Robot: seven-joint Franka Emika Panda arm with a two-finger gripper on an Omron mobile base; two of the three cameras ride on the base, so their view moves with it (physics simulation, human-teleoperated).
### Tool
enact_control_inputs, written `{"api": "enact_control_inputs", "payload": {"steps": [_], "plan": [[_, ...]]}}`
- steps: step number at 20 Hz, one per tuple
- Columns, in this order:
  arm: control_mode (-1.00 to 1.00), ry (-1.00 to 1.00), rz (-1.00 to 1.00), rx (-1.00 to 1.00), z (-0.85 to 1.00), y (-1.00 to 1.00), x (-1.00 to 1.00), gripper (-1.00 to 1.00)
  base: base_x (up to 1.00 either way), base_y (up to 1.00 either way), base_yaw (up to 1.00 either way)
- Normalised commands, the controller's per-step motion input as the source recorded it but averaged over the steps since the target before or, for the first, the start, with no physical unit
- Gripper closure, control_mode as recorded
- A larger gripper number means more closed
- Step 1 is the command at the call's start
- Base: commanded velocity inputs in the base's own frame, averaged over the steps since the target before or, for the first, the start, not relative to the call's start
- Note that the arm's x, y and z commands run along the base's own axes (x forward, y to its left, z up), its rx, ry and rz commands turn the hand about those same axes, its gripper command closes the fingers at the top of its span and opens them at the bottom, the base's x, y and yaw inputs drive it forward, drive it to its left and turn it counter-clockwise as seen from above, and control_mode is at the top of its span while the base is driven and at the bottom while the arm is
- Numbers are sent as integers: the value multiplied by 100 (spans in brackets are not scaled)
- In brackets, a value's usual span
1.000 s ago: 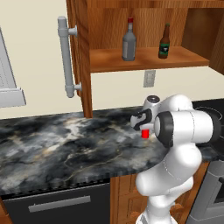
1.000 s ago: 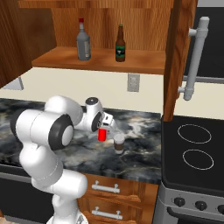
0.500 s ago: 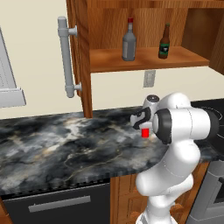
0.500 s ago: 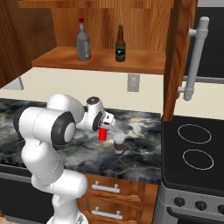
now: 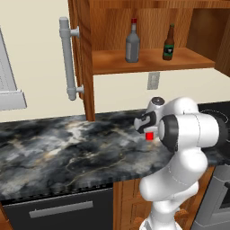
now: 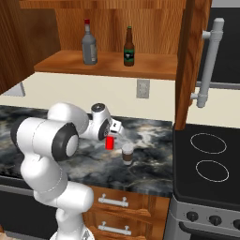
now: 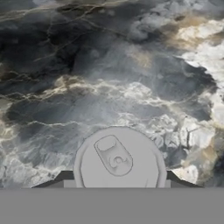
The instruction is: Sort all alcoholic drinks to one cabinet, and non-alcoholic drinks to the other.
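Note:
My gripper [image 6: 110, 139] is shut on the small red can [image 6: 109, 143] just above the dark marble counter [image 6: 150, 164]. From the left base view the can [image 5: 149, 135] peeks out beside the white wrist. In the hand view the can's grey top [image 7: 118, 157] with its pull tab sits between the jaws. The short brown cup with a pale lid [image 6: 127, 154] stands on the counter just right of the can. In the open wooden cabinet, the grey bottle with a red cap [image 5: 132, 45] and the beer bottle with a green label [image 5: 169, 44] stand upright on the shelf [image 5: 148, 64].
The cabinet door stands open on the left with its long grey bar handle [image 5: 67, 58]. A second open door with a grey handle [image 6: 208, 65] hangs above the black stove [image 6: 206, 164]. A wall outlet [image 6: 143, 88] sits under the shelf. Drawers run below the counter.
The jaws have closed from wide open onto the red can, and the can has come up very slightly. The bottles and the cup have not moved.

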Motion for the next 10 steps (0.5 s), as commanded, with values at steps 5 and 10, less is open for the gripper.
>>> {"api": "enact_control_inputs", "payload": {"steps": [5,10], "plan": [[-100,-5,1,0,38,0,-14,100,0,0,0],[-100,-6,0,-1,46,0,-24,100,0,0,0]]}}
